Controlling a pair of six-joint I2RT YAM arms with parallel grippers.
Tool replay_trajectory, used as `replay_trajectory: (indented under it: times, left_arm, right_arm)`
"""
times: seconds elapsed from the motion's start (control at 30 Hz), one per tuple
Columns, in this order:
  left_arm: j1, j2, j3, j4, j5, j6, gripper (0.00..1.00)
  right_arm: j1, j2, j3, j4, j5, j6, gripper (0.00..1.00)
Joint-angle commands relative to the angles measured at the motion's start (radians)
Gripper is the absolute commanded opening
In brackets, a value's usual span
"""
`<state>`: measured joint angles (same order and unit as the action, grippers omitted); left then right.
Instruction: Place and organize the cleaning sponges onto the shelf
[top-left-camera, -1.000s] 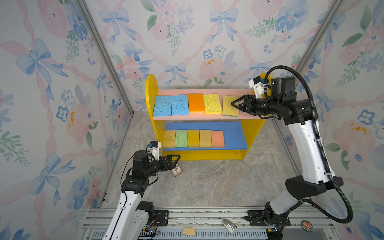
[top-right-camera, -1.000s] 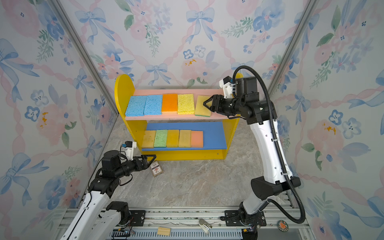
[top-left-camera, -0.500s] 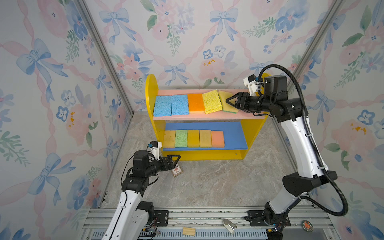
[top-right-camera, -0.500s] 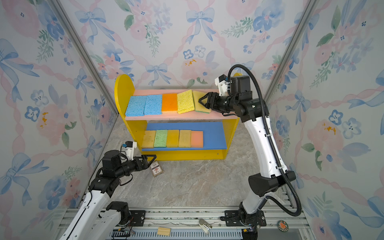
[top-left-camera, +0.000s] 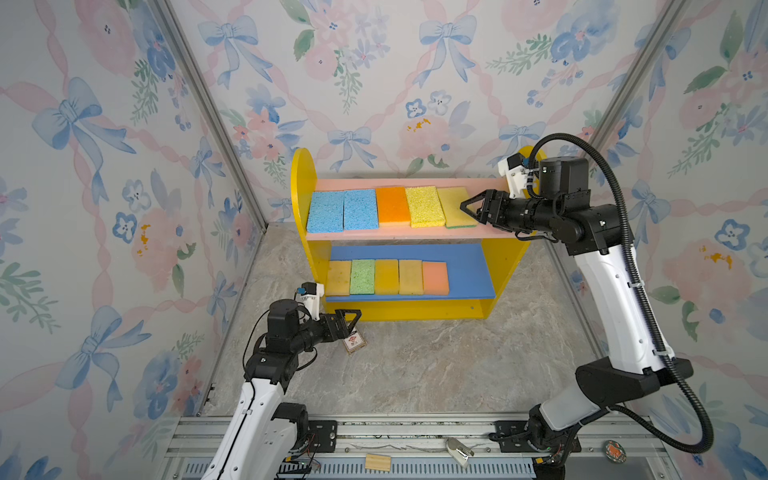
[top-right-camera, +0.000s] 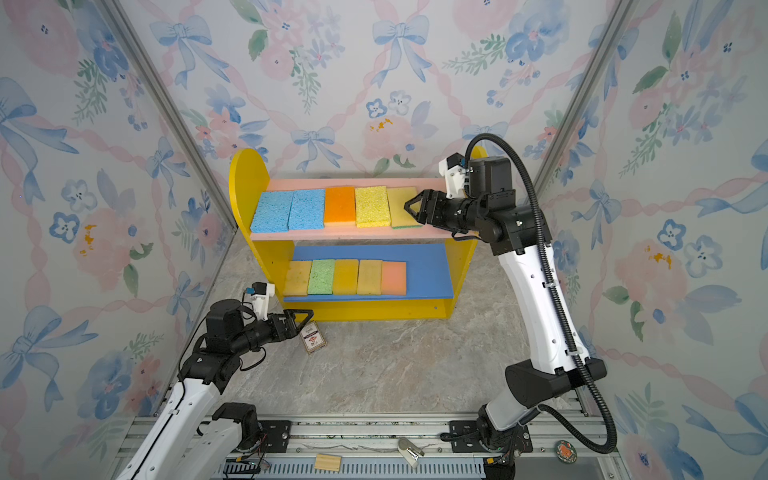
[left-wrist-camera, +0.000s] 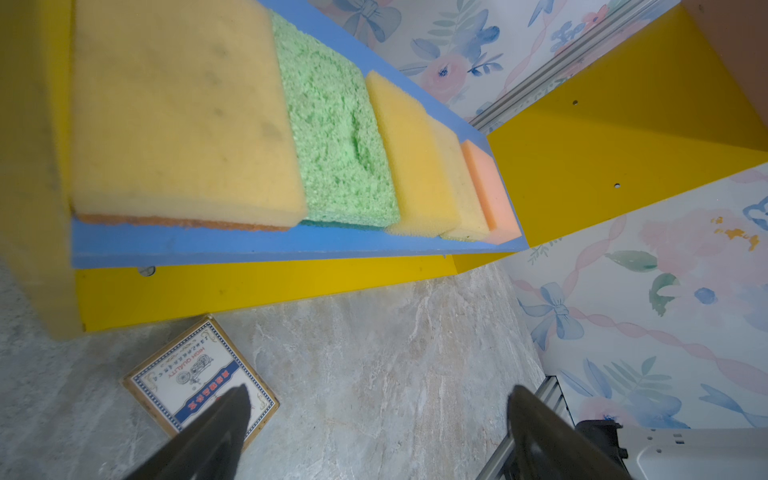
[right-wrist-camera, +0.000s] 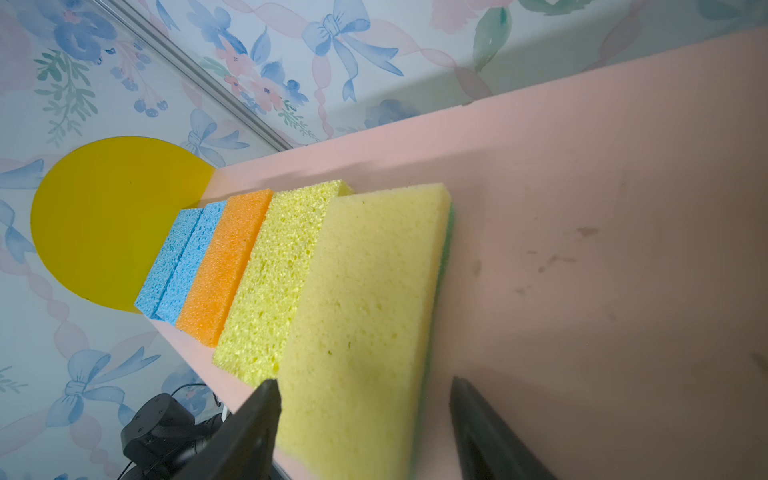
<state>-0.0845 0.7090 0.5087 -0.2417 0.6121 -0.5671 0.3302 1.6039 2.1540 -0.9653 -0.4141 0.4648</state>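
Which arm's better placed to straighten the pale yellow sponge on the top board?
Right: the right gripper is open at the pale yellow sponge on the pink board; the left gripper sits low, by the card box.

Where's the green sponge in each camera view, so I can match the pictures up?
Top views: in both, the green sponge lies second from the left on the blue board.
Left wrist: close up, second in the row on that board.
Right wrist: not in it.
Shared landmark: the shelf's yellow end panel, seen in all four.
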Motion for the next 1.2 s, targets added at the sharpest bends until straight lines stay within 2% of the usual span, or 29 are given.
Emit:
replay_trajectory:
  times: [0.0, 0.13, 0.3, 0.37, 0.53, 0.63, 0.73, 0.83, 0.9, 0.97, 1.07, 1.17]
  left_arm:
    - [-0.003, 0.004, 0.0, -0.005, 0.013, 0.022, 0.98]
    - [-0.003, 0.001, -0.001, -0.005, 0.013, 0.022, 0.98]
    - [-0.003, -0.005, -0.001, -0.005, 0.009, 0.022, 0.98]
    - [-0.002, -0.006, -0.001, -0.005, 0.011, 0.021, 0.98]
    - [0.0, -0.006, -0.001, -0.005, 0.008, 0.022, 0.98]
    - [0.002, -0.01, -0.001, -0.005, 0.004, 0.02, 0.98]
    - [0.002, -0.014, -0.001, -0.005, -0.01, 0.014, 0.98]
    - [0.002, -0.012, -0.002, -0.008, -0.04, 0.005, 0.98]
    - [0.002, -0.003, 0.003, -0.024, -0.083, 0.0, 0.98]
    - [0.002, 0.013, 0.015, -0.053, -0.147, -0.001, 0.98]
    - [0.002, 0.048, 0.045, -0.127, -0.329, -0.022, 0.98]
    - [0.009, 0.08, 0.075, -0.196, -0.532, -0.059, 0.98]
  right_arm:
    - [0.008, -0.023, -0.048, 0.044, -0.033, 0.026, 0.66]
    - [0.013, -0.041, -0.077, 0.066, -0.024, 0.034, 0.65]
    - [0.012, -0.101, -0.057, 0.004, 0.143, -0.028, 0.67]
    - [0.005, -0.131, -0.052, -0.01, 0.173, -0.048, 0.68]
    - [-0.006, -0.253, -0.106, 0.011, 0.117, -0.065, 0.71]
    - [-0.007, -0.372, -0.243, 0.009, 0.046, -0.046, 0.75]
    - [-0.009, -0.504, -0.455, -0.058, 0.016, -0.031, 0.79]
    - [-0.021, -0.637, -0.684, -0.178, 0.154, -0.052, 0.86]
    - [-0.08, -0.698, -0.813, -0.228, 0.278, -0.07, 0.95]
    - [-0.162, -0.722, -0.884, -0.234, 0.352, -0.092, 0.99]
    - [-0.297, -0.742, -0.95, -0.149, 0.414, -0.113, 0.97]
    - [-0.399, -0.762, -1.036, 0.014, 0.437, -0.119, 0.97]
